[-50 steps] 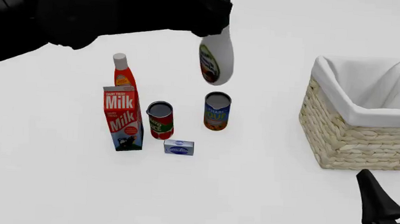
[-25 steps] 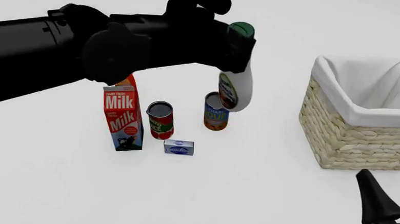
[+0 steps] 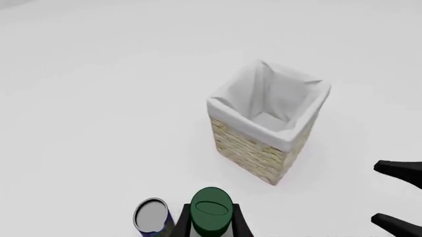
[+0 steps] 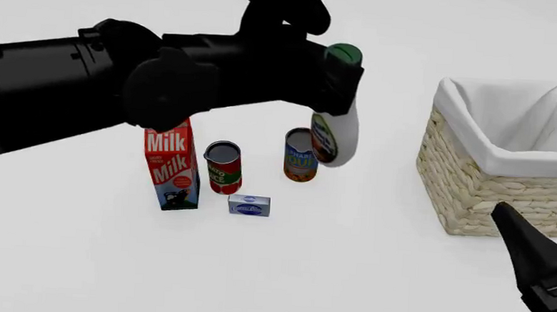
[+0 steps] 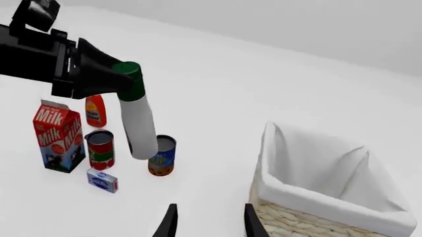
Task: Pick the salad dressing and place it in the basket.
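I am working in a simulated tabletop test scene, not a real room. The table [image 4: 349, 274] is a flat, featureless white that runs on to a plain pale backdrop, with no walls, furniture or windows. What stands on it reads like groceries set out for a trial: a milk carton [image 4: 170, 166], two cans [image 4: 223, 167] [image 4: 300, 156], a small blue box [image 4: 248, 205] and, at the right, a cloth-lined wicker basket [image 4: 477, 195]. Everything has the smooth, evenly lit look of a render.
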Robot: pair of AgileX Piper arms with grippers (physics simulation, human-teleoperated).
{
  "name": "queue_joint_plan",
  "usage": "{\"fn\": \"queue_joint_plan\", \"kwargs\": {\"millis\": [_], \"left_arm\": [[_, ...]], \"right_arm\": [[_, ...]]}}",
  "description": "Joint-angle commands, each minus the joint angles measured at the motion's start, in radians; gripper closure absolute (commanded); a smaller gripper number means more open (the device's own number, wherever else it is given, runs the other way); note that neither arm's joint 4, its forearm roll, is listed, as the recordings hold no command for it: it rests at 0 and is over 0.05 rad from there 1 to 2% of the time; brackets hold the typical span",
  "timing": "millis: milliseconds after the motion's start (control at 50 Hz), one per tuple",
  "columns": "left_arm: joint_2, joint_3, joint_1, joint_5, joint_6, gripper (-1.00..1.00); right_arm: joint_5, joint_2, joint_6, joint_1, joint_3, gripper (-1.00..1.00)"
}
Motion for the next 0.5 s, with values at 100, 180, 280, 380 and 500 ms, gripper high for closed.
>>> {"fn": "queue_joint_plan", "kwargs": {"millis": [100,180,280,380,500], "left_arm": [[-0.012,-0.001,-0.022,-0.002,0.003,1.00],[-0.011,-0.001,-0.025,-0.003,0.002,1.00],[-0.013,-0.002,-0.027,0.000,0.002,1.00],[-0.018,-0.003,-0.037,0.001,-0.004,1.00],[-0.020,0.001,-0.049,-0.005,-0.007,1.00]], "right_arm": [[0.015,0.197,-0.071,0.090,-0.177,-1.00],[0.007,0.224,-0.078,0.108,-0.195,-1.00],[-0.010,0.271,-0.068,0.140,-0.215,-1.00],[-0.037,0.316,-0.069,0.174,-0.224,-1.00],[-0.070,0.348,-0.070,0.200,-0.227,-1.00]]}}
